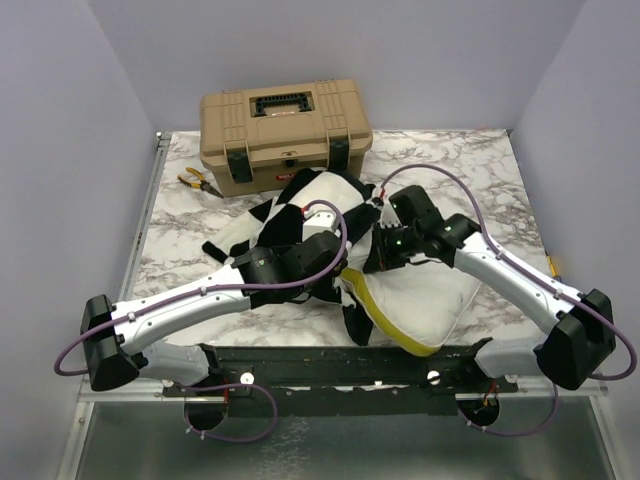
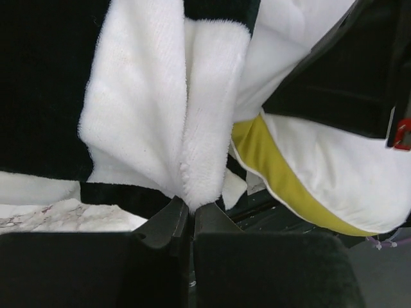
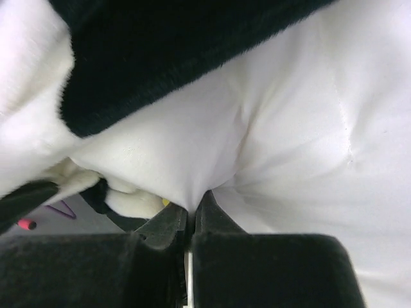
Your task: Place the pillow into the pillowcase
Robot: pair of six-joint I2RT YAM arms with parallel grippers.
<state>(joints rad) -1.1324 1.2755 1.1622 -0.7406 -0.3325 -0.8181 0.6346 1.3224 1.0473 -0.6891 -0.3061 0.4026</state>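
My left end effector (image 2: pixel 191 208) is pinched tight on a cream fold of the pillowcase (image 2: pixel 167 115), the deep fleecy pile bunching up from between the black fingers. The cover is soft and floppy, in large black and cream checks, and lies crumpled at the middle of the bench (image 1: pixel 190 240).

My right end effector (image 3: pixel 192 202) is closed on the pillow (image 3: pixel 289 128), nipping a smooth pucker of its white fabric. That fabric is finer and flatter than the fleece, with faint quilted seams. A black edge of the cover hangs just above the pinch.

From overhead the pillow (image 1: pixel 430 295) sits plump and rectangular on the near right part of the marble-patterned bench. Its yellow strip (image 1: pixel 390 325) curves along the near edge. Its far left end lies under the pillowcase (image 1: pixel 300 200); I cannot tell how much of it is inside.

Behind them stands a tan hard plastic toolbox (image 1: pixel 285 130) with black latches. Yellow-handled pliers (image 1: pixel 197 180) lie to its left.
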